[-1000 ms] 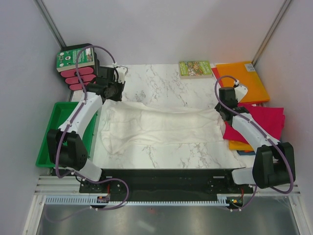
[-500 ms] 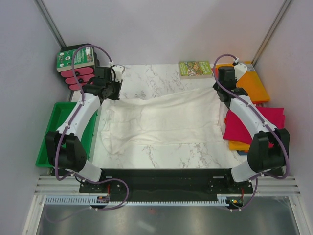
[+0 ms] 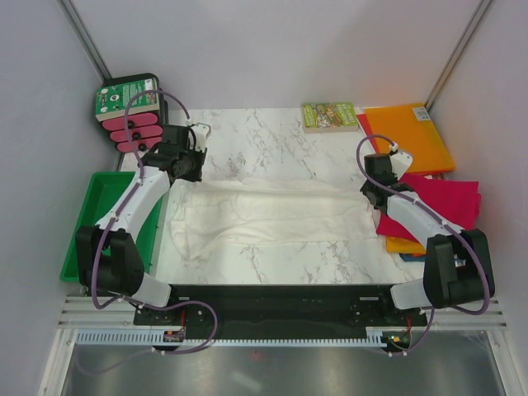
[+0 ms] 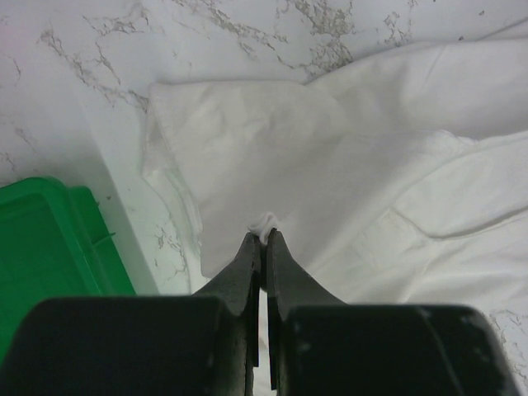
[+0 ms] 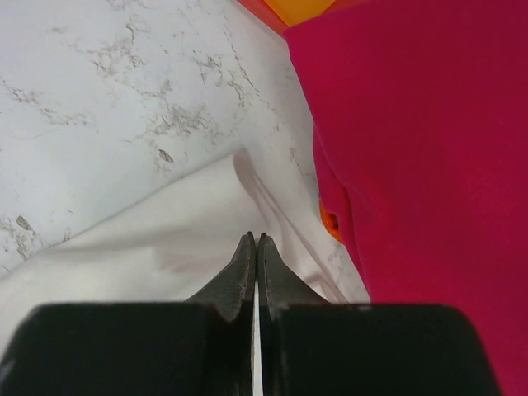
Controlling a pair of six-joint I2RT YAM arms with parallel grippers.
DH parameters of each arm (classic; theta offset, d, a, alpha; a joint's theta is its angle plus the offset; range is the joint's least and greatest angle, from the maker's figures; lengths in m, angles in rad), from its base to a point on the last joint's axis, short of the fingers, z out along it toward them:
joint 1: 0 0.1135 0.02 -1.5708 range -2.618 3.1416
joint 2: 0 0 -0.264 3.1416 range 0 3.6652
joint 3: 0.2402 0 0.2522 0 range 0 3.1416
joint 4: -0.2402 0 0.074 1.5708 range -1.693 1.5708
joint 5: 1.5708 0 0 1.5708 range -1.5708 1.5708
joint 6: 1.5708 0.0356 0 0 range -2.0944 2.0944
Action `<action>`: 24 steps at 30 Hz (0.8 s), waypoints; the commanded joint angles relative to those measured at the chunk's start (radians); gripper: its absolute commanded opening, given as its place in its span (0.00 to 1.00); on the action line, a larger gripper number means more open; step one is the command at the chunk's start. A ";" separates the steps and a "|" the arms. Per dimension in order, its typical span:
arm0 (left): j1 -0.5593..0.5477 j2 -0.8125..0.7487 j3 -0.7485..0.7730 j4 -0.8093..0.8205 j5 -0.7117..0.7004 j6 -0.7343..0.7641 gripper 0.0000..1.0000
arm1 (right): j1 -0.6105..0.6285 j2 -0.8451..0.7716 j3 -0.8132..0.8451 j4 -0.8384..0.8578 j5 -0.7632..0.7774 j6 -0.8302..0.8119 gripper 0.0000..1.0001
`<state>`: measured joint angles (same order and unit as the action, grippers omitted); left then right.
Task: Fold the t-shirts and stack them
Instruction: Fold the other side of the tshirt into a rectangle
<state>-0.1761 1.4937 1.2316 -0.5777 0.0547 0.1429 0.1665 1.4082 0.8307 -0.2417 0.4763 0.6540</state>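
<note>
The thin white t-shirt (image 3: pixel 264 216) lies spread and wrinkled across the marble table. My left gripper (image 3: pixel 190 172) is shut on a pinch of its far left edge, seen in the left wrist view (image 4: pixel 266 229) over the white cloth (image 4: pixel 371 165). My right gripper (image 3: pixel 369 193) is shut on its far right edge; in the right wrist view (image 5: pixel 256 239) a thin sliver of white cloth (image 5: pixel 148 247) sits between the jaws. A magenta t-shirt (image 3: pixel 441 206) (image 5: pixel 429 148) lies right of it on an orange one (image 3: pixel 404 245). A flat, stiff orange item lies at the far right.
A small green-covered book (image 3: pixel 329 115) lies at the table's far edge. A green bin (image 3: pixel 95 214) (image 4: pixel 49 247) stands off the left edge. A box with pink items (image 3: pixel 128 111) sits at the far left corner. A blue edge (image 3: pixel 410 256) shows under the right pile.
Both grippers carried the shirt's far edge away from me, then brought it back toward the near side and lower. The shirt now lies flatter and narrower than half a second ago.
</note>
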 commanded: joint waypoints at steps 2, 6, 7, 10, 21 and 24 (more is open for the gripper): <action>0.004 -0.104 -0.043 0.022 0.014 -0.026 0.02 | 0.002 0.011 0.087 0.051 0.021 0.007 0.00; 0.004 -0.136 -0.076 0.009 0.034 -0.023 0.02 | 0.024 -0.002 0.107 0.032 0.024 -0.004 0.00; 0.004 -0.145 -0.087 0.006 0.036 -0.023 0.02 | 0.027 -0.008 0.079 0.027 0.025 0.002 0.00; 0.004 -0.158 -0.126 -0.004 0.048 -0.019 0.02 | 0.036 -0.040 -0.006 0.027 0.018 0.028 0.00; 0.004 -0.109 -0.156 -0.123 0.157 0.050 0.02 | 0.048 -0.069 -0.120 0.004 0.007 0.065 0.00; 0.004 -0.099 -0.156 -0.143 0.171 0.052 0.02 | 0.047 -0.066 -0.120 -0.001 0.013 0.070 0.00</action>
<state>-0.1761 1.3815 1.0595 -0.6792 0.1722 0.1577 0.2119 1.3426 0.6998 -0.2466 0.4713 0.7025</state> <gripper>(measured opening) 0.034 0.010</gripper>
